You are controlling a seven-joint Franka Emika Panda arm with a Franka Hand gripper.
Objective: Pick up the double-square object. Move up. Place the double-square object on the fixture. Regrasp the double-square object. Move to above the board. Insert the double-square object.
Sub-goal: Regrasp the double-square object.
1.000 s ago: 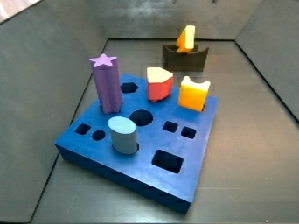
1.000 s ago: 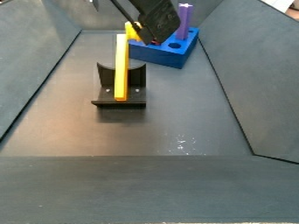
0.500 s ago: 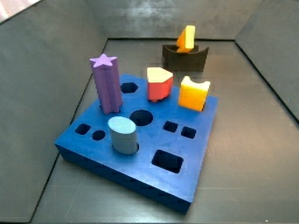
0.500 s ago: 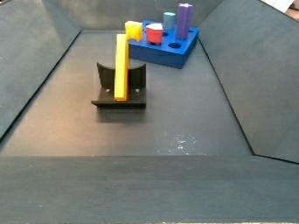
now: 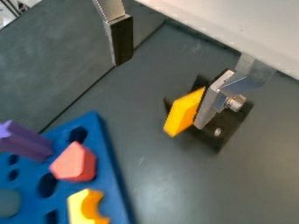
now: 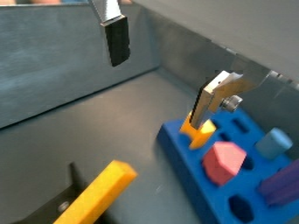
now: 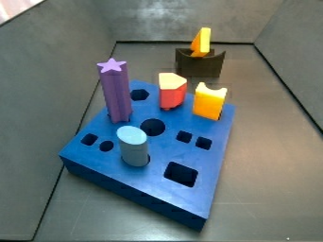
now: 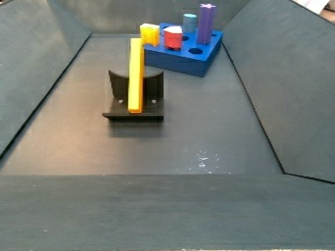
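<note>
The double-square object (image 7: 202, 40), a long yellow-orange bar, stands upright in the dark fixture (image 7: 202, 64) at the back of the floor, and a side view shows it (image 8: 135, 71) leaning in the fixture's (image 8: 151, 98) hollow. Neither side view shows the gripper. In both wrist views my gripper (image 5: 165, 87) (image 6: 156, 92) hangs open above the floor with nothing between its fingers (image 5: 121, 39). The bar (image 5: 181, 114) lies well below the fingers, apart from the pads. The blue board (image 7: 164, 156) sits in front of the fixture.
On the board stand a purple star peg (image 7: 113, 90), a red-orange peg (image 7: 172, 91), a short yellow-orange notched block (image 7: 210, 99) and a light blue cylinder (image 7: 132, 145). Sloped dark walls (image 8: 39, 88) enclose the floor on both sides.
One second ago the gripper showed at the top of a side view near the bar and board; it has since left that view. The bar stays in the fixture.
</note>
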